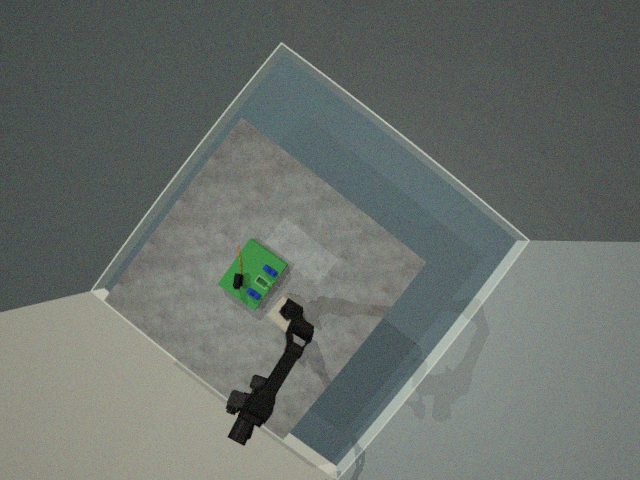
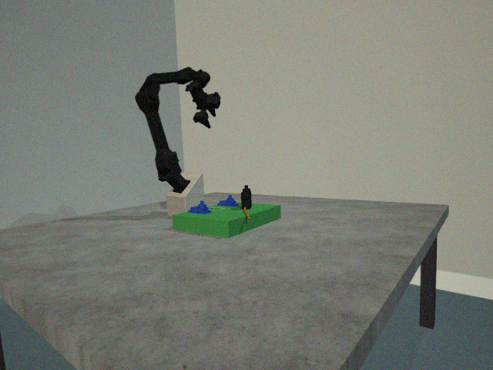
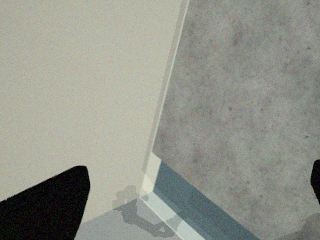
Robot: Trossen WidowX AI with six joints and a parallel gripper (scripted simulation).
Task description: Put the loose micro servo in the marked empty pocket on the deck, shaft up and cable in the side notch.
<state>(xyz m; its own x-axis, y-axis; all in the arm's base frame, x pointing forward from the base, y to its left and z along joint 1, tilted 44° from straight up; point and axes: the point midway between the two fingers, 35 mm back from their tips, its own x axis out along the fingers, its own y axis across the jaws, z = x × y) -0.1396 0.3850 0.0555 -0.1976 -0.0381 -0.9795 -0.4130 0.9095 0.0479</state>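
Observation:
The loose micro servo (image 1: 237, 281) (image 2: 246, 198) is black and stands upright on the green deck (image 1: 253, 253) (image 2: 201, 223), its narrow end up. Its orange cable (image 1: 240, 260) (image 2: 247, 213) reaches out past the deck's edge. The marked pocket (image 1: 262, 281) (image 2: 216, 208) is empty, with a pale outline, between two blue servos (image 1: 270, 270) (image 1: 253, 293) (image 2: 199, 208) (image 2: 228, 201). My gripper (image 1: 245, 389) (image 2: 212, 120) (image 3: 202, 175) is open and empty, high above the table and well away from the servo. The wrist view shows neither servo nor deck.
The arm stands on a pale wedge-shaped base (image 1: 277, 313) (image 2: 176, 204) close beside the deck. The grey table (image 1: 206, 206) (image 2: 223, 287) (image 3: 250, 90) carries both. Pale walls (image 2: 338, 99) (image 3: 85, 90) stand beyond the table.

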